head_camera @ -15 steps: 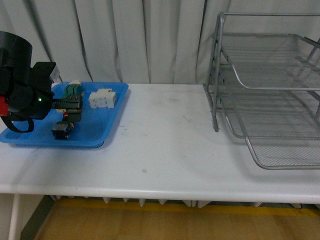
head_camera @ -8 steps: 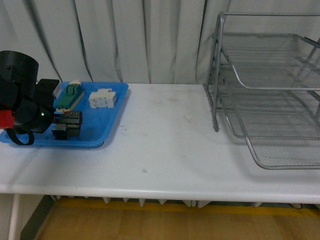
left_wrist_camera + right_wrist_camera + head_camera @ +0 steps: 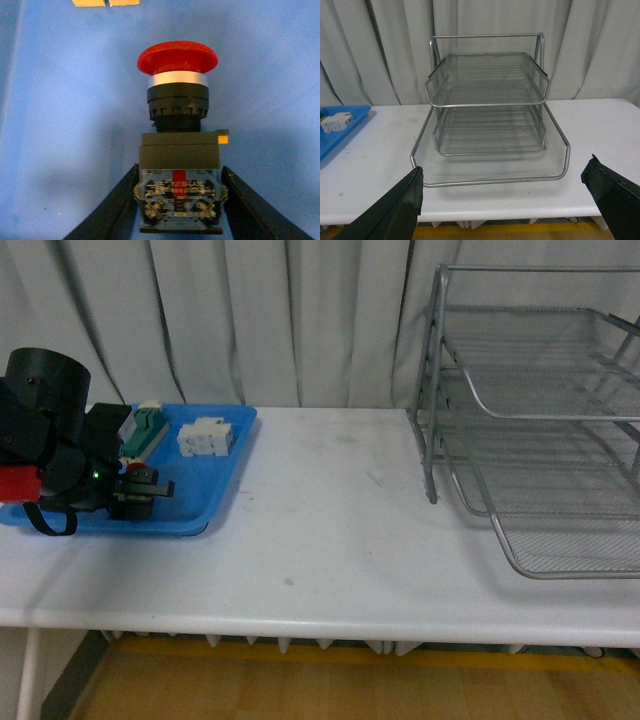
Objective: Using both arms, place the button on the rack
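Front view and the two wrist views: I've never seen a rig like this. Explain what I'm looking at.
This is a two-armed robot at a white table. The front view looks out from its body: its black left arm reaches into a blue tray holding small electrical blocks, and a silver wire-mesh rack stands to the right. The left wrist view looks along that arm's jaws, closed on an emergency-stop button with a red cap. The right wrist view faces the rack; the right arm shows only its jaws, dark shapes at the picture's edges, wide open and empty.
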